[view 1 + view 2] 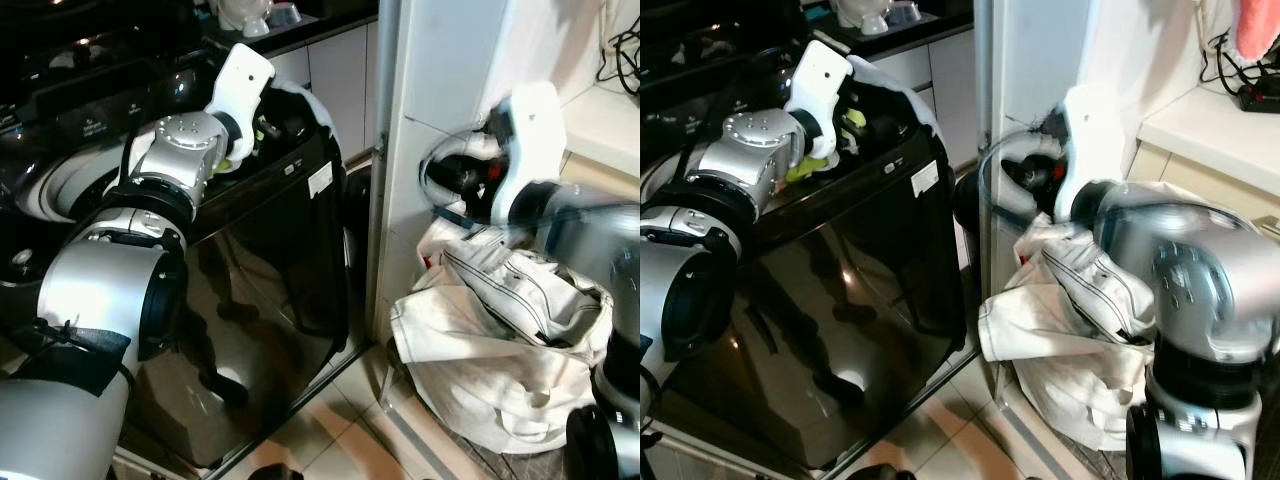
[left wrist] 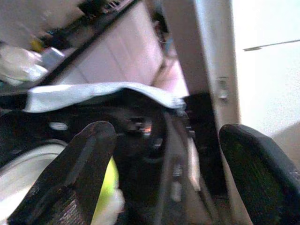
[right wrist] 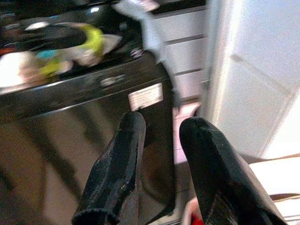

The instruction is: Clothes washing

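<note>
Though blurred, washer (image 1: pixel 270 290) bears label (image 1: pixel 320 179).

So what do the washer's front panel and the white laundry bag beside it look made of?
The washer front panel looks like glossy black glass or lacquered metal: it mirrors the arm and floor. The white laundry bag looks like matte woven cloth, probably canvas: soft crumpled folds with dark piping.

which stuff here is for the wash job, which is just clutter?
Job: black washing machine; white laundry bag; yellow-green garment on the machine top; left hand; right hand.
Clutter: power strip; pink cloth.
</note>
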Controlling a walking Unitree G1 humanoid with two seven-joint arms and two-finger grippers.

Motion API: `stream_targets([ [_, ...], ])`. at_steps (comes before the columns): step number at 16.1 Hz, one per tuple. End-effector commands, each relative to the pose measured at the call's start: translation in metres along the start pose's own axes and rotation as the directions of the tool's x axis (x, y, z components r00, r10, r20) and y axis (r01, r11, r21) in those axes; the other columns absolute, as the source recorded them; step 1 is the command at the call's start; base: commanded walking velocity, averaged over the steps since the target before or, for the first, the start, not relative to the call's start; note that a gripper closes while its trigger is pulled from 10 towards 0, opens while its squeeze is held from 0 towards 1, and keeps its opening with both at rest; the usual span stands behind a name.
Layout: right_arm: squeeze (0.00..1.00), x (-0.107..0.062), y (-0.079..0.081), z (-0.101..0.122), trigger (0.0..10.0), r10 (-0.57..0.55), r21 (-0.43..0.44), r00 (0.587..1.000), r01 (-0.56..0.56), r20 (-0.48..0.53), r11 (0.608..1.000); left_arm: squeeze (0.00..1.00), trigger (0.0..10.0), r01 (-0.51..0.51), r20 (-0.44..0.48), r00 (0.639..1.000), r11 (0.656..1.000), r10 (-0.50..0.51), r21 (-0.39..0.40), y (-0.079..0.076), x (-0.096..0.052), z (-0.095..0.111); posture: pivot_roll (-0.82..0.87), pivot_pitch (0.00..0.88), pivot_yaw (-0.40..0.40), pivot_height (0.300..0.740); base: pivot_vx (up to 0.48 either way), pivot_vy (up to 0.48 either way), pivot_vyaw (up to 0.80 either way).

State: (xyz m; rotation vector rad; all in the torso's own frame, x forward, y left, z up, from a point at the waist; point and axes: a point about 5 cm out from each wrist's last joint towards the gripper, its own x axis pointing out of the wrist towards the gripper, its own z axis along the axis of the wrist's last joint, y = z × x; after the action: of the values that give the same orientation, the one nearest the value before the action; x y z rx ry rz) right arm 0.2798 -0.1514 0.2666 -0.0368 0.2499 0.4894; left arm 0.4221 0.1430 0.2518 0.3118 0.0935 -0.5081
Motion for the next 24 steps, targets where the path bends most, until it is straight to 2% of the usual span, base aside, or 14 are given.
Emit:
stream_targets([
  [1, 0.00, -0.003, 0.011, -0.001, 10.0, 0.058, -0.023, 0.998, -0.058, -0.008, 0.998, 0.00, 10.0, 0.006, -0.028, 1.000, 1.000, -0.007, -0.023, 0.000, 0.000, -0.003, -0.14, 0.000, 0.158, 0.740, 0.000, 0.000, 0.00],
  [4, 0.00, -0.012, 0.018, -0.008, 10.0, 0.069, -0.022, 0.997, -0.070, -0.041, 0.997, 0.00, 10.0, -0.136, -0.180, 0.973, 0.990, 0.142, 0.046, 0.006, -0.004, -0.029, -0.20, 0.000, 0.159, 0.740, 0.000, 0.000, 0.00],
  [9, 0.00, -0.021, 0.019, -0.009, 10.0, 0.065, -0.021, 0.995, -0.066, -0.078, 0.998, 0.00, 10.0, -0.264, -0.327, 0.909, 0.964, 0.259, 0.031, 0.015, -0.015, -0.063, -0.24, 0.000, 0.146, 0.740, 0.000, 0.000, 0.00],
  [11, 0.00, -0.020, 0.018, -0.006, 10.0, 0.052, -0.022, 0.996, -0.054, -0.077, 0.998, 0.00, 10.0, -0.438, -0.316, 0.843, 0.897, 0.435, 0.067, 0.030, -0.023, -0.064, -0.24, 0.000, 0.140, 0.740, 0.000, 0.000, 0.00],
  [12, 0.00, -0.019, 0.017, -0.004, 10.0, 0.040, -0.024, 0.996, -0.042, -0.075, 0.999, 0.00, 10.0, -0.621, -0.211, 0.698, 0.725, 0.684, 0.297, 0.058, -0.040, -0.052, -0.25, 0.000, 0.143, 0.740, 0.000, 0.000, 0.00],
  [13, 0.00, -0.018, 0.017, -0.002, 10.0, 0.034, -0.022, 0.997, -0.036, -0.067, 0.999, 0.00, 10.0, -0.686, -0.151, 0.648, 0.658, 0.747, 0.312, 0.067, -0.045, -0.043, -0.25, 0.000, 0.145, 0.740, 0.000, 0.000, 0.00],
  [14, 0.00, -0.018, 0.016, 0.000, 10.0, 0.025, -0.017, 0.998, -0.026, -0.056, 1.000, 0.00, 10.0, -0.778, -0.068, 0.561, 0.553, 0.825, 0.297, 0.078, -0.052, -0.028, -0.25, 0.000, 0.147, 0.740, 0.000, 0.000, 0.00],
  [16, 0.00, -0.016, 0.015, 0.003, 10.0, 0.008, -0.011, 0.999, -0.009, -0.045, 1.000, 0.00, 10.0, -0.856, 0.011, 0.473, 0.456, 0.881, 0.242, 0.087, -0.059, -0.009, -0.24, 0.000, 0.150, 0.740, 0.000, 0.000, 0.00],
  [17, 0.00, -0.015, 0.015, 0.004, 10.0, 0.003, -0.012, 0.999, -0.003, -0.039, 1.000, 0.00, 10.0, -0.859, 0.030, 0.476, 0.457, 0.879, 0.231, 0.088, -0.059, -0.004, -0.24, 0.000, 0.154, 0.740, 0.000, 0.000, 0.00],
  [18, 0.00, -0.015, 0.016, 0.004, 10.0, 0.005, -0.010, 0.999, -0.006, -0.035, 1.000, 0.00, 10.0, -0.814, 0.008, 0.570, 0.564, 0.821, 0.142, 0.080, -0.049, -0.002, -0.24, 0.000, 0.151, 0.740, 0.000, 0.000, 0.00],
  [19, 0.00, -0.015, 0.016, 0.004, 10.0, 0.008, -0.007, 0.999, -0.008, -0.034, 1.000, 0.00, 10.0, -0.766, 0.002, 0.639, 0.636, 0.769, 0.091, 0.073, -0.042, 0.000, -0.24, 0.000, 0.150, 0.740, 0.000, 0.000, 0.00],
  [20, 0.00, -0.016, 0.017, 0.003, 10.0, 0.008, -0.004, 0.999, -0.008, -0.038, 1.000, 0.00, 10.0, -0.642, 0.019, 0.766, 0.766, 0.642, -0.007, 0.057, -0.028, 0.004, -0.25, 0.000, 0.143, 0.740, 0.000, 0.000, 0.00],
  [22, 0.00, -0.019, 0.020, -0.005, 10.0, 0.014, 0.000, 0.999, -0.014, -0.042, 1.000, 0.00, 10.0, -0.467, 0.034, 0.880, 0.877, 0.473, -0.114, 0.034, -0.012, 0.004, -0.26, 0.000, 0.128, 0.740, 0.000, 0.000, 0.00],
  [24, 0.00, -0.027, 0.032, -0.007, 10.0, 0.061, -0.019, 0.998, -0.061, 0.005, 0.998, 0.00, 10.0, -0.414, 0.007, 0.909, 0.903, 0.417, -0.117, 0.024, -0.007, -0.007, -0.29, 0.000, 0.106, 0.740, 0.000, 0.000, 0.00],
])
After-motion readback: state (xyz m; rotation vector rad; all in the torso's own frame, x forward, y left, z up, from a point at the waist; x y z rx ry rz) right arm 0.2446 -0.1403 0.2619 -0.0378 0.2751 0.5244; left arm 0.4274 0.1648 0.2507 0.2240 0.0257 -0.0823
